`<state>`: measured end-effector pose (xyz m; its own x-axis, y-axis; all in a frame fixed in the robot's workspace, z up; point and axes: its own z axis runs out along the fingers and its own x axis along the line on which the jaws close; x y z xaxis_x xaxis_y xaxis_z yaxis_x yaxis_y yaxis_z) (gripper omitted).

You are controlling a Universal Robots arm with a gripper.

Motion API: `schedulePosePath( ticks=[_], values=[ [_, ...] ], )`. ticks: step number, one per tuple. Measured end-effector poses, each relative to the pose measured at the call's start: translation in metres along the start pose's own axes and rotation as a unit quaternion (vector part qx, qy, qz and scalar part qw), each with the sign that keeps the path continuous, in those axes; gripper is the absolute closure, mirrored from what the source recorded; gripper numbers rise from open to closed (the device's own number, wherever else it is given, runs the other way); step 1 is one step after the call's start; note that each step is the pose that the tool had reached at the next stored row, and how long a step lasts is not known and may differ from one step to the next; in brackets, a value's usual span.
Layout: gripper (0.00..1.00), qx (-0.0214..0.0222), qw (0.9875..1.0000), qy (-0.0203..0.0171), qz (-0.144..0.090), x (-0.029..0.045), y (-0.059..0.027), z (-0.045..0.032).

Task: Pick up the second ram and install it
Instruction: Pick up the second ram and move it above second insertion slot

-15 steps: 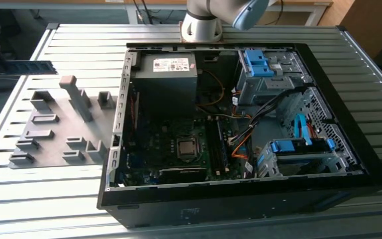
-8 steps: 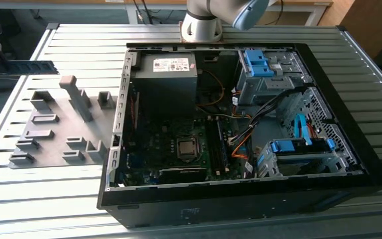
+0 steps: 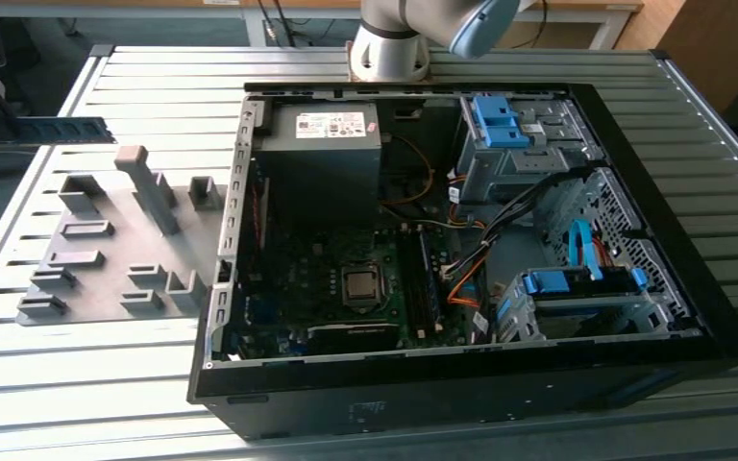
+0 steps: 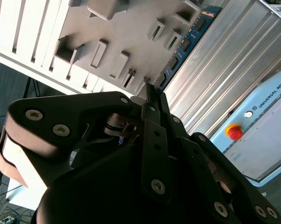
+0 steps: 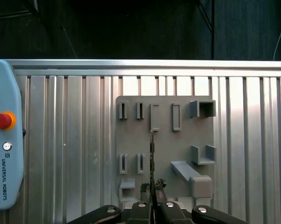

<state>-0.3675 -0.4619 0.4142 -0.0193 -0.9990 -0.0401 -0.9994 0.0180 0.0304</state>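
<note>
The second ram (image 3: pixel 46 130), a dark blue-green stick with black chips, hangs level in the air above the far end of the grey holder plate (image 3: pixel 112 252), at the exterior view's left. In the second wrist view my gripper (image 4: pixel 152 95) is shut on the ram (image 4: pixel 187 42), which juts out from the black fingers. The first wrist view shows the ram (image 5: pixel 152 156) edge-on as a thin line over the holder plate (image 5: pixel 165 140), pinched between the fingers of the gripper (image 5: pixel 152 186).
An open black computer case (image 3: pixel 676 240) lies on the slatted metal table (image 3: pixel 151 77), with the motherboard (image 3: pixel 343 279) and its memory slots (image 3: pixel 430 279) exposed. The arm's base (image 3: pixel 388 48) stands behind it. A pale blue pendant with a red button (image 5: pixel 3 120) lies beside the plate.
</note>
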Motion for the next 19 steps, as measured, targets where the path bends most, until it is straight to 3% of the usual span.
schedulePosePath(
  ticks=[19],
  values=[
    [0.86,0.0,1.0,0.0,0.0,-0.0002,-0.0093,-0.0003]
  ],
)
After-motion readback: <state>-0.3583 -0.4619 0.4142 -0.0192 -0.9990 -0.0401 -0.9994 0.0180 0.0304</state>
